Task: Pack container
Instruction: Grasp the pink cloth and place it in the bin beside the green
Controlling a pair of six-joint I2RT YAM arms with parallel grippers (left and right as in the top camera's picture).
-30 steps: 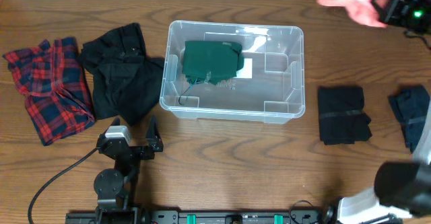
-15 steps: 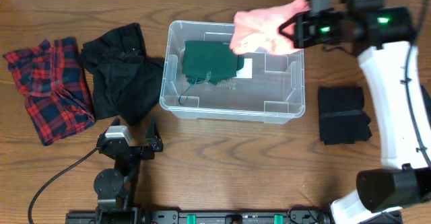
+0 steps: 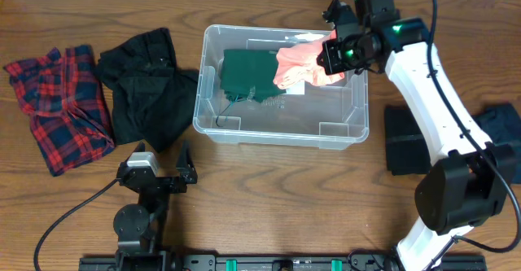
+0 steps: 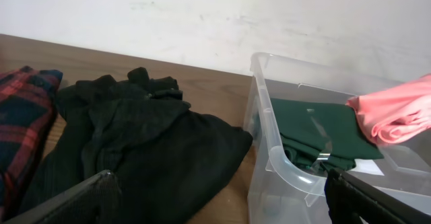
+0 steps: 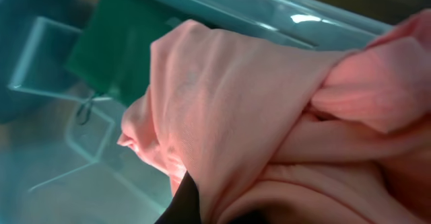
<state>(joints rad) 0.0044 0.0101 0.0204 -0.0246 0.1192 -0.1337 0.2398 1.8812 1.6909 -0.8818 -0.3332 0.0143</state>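
The clear container (image 3: 281,137) sits on the table in the upper middle of the overhead frame, with a green cloth (image 3: 254,74) lying folded in its left half. The right gripper (image 3: 330,58) hangs over its right half, fingers clamped on a bunched pink cloth (image 3: 295,66). It holds the cloth just above the free space, probably to drop it beside the green one. At lower left the left gripper (image 4: 221,183) rests with its fingers apart, facing the black clothes (image 3: 146,84), likely next.
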